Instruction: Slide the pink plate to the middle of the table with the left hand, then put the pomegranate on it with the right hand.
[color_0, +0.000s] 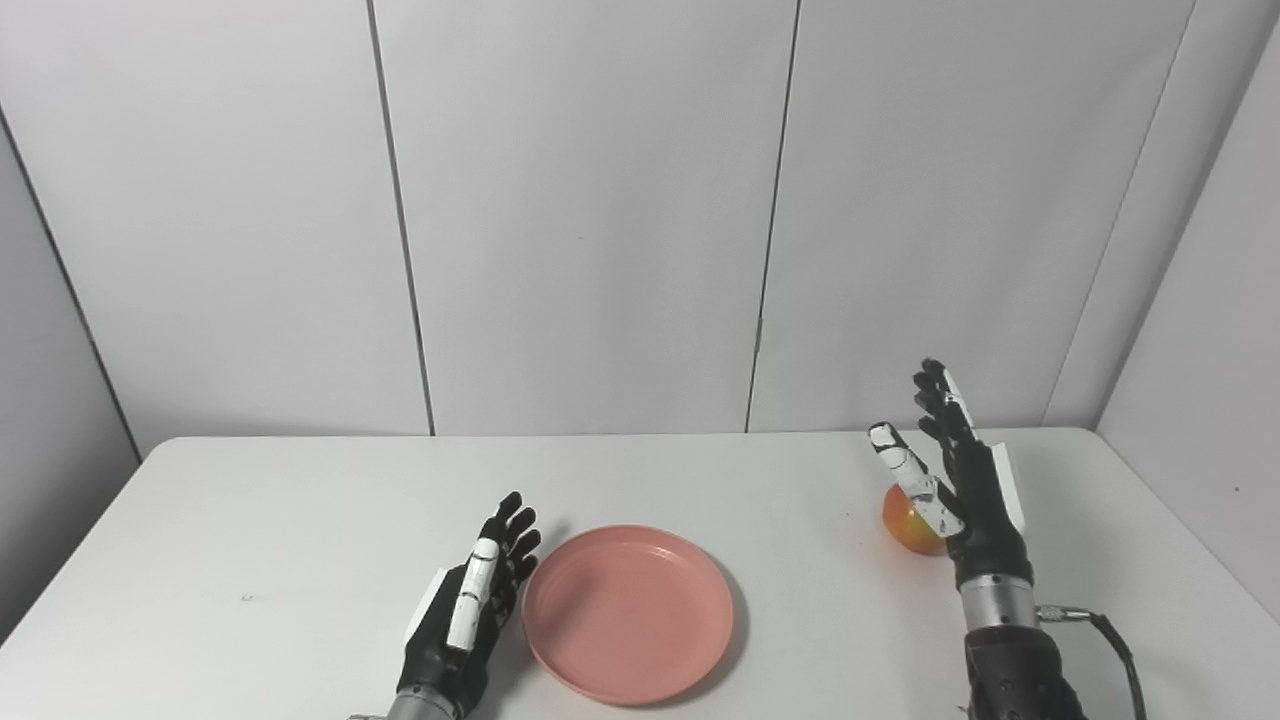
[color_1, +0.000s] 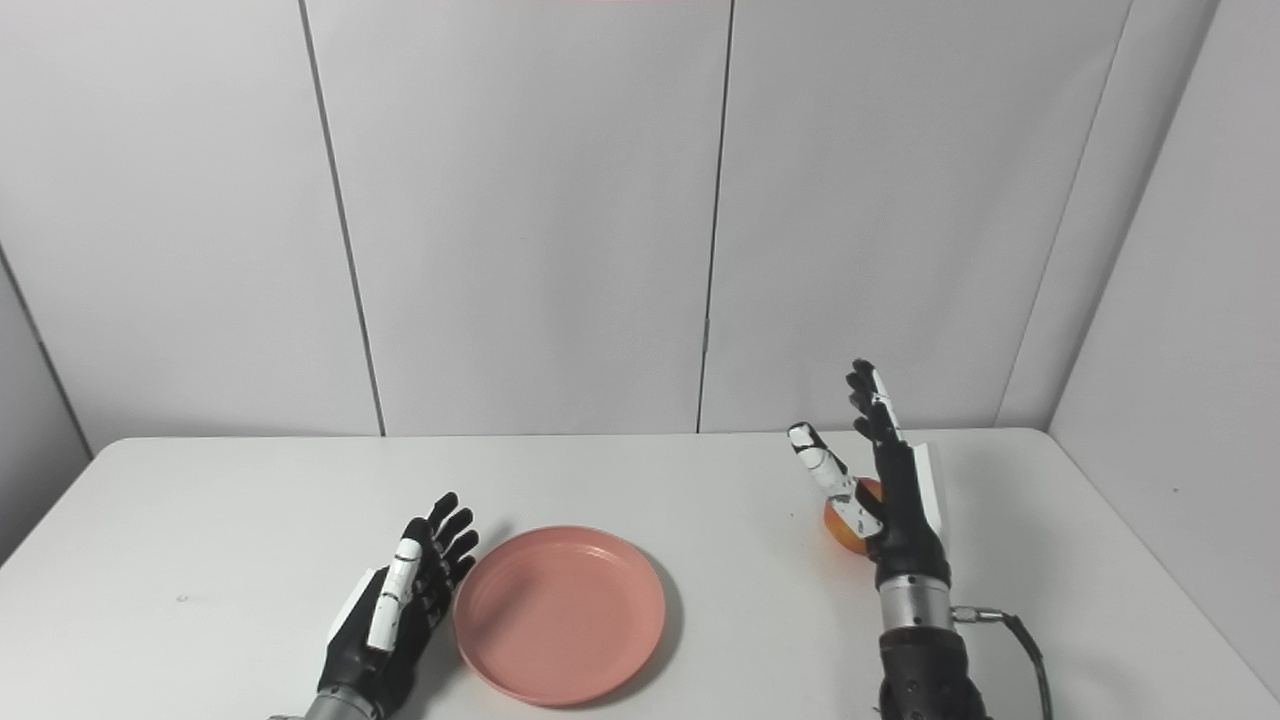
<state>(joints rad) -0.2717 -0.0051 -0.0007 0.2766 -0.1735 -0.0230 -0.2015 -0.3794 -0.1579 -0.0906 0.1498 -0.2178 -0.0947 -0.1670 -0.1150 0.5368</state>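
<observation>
My left hand (color_0: 470, 600) is flat w/ fingers apart, holding nothing, right beside the pink plate (color_0: 628, 612), which sits near the worktop (color_0: 250, 520) middle. My right hand (color_0: 955, 480) is up, fingers spread, empty, w/ the pomegranate (color_0: 908, 524) just behind it. I think grab time: I'd go down slow, wrap round the fruit, squeeze soft so it can't roll.

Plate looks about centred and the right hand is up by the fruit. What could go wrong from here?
The right hand is open, raised beside the pomegranate, partly hiding it; a poor close could roll the round fruit away. The left hand lies open against the plate rim; pulling back might drag the plate off centre.
</observation>
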